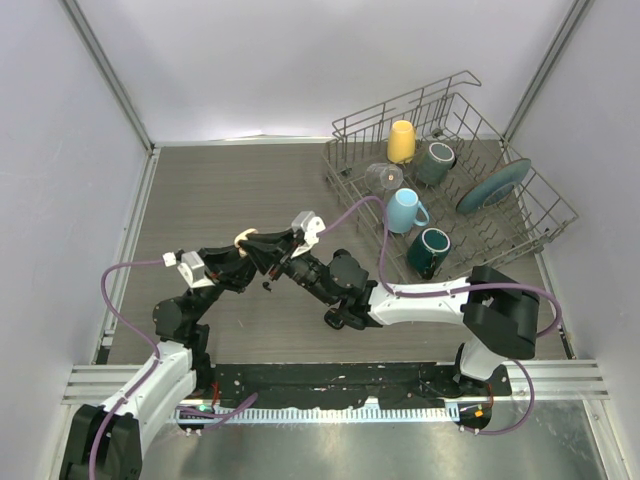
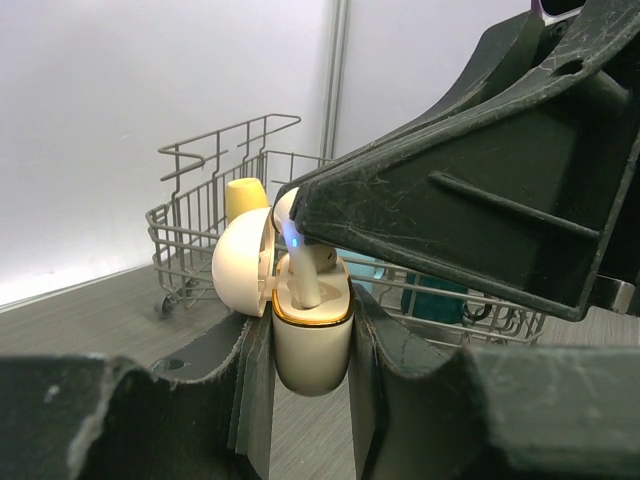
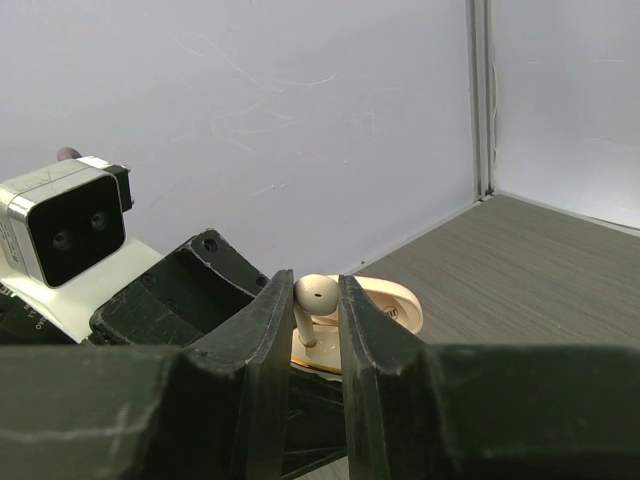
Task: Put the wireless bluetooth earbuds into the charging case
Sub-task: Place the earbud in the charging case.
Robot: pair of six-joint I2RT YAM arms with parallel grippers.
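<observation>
My left gripper (image 2: pixel 310 322) is shut on a cream-white charging case (image 2: pixel 310 355) with a gold rim, held upright above the table with its lid (image 2: pixel 238 265) open. My right gripper (image 3: pixel 314 292) is shut on a cream-white earbud (image 3: pixel 322 293). The earbud's stem (image 2: pixel 306 283) points down into the case opening, where a blue light glows. In the top view the two grippers meet at the case (image 1: pixel 246 238), left of the table's middle. A small black thing, likely another earbud, is in view on the table just below the grippers.
A wire dish rack (image 1: pixel 455 190) stands at the back right. It holds a yellow cup (image 1: pixel 401 141), a light blue mug (image 1: pixel 404 210), two dark green mugs, a glass and a teal plate (image 1: pixel 495 186). Grey walls enclose the table.
</observation>
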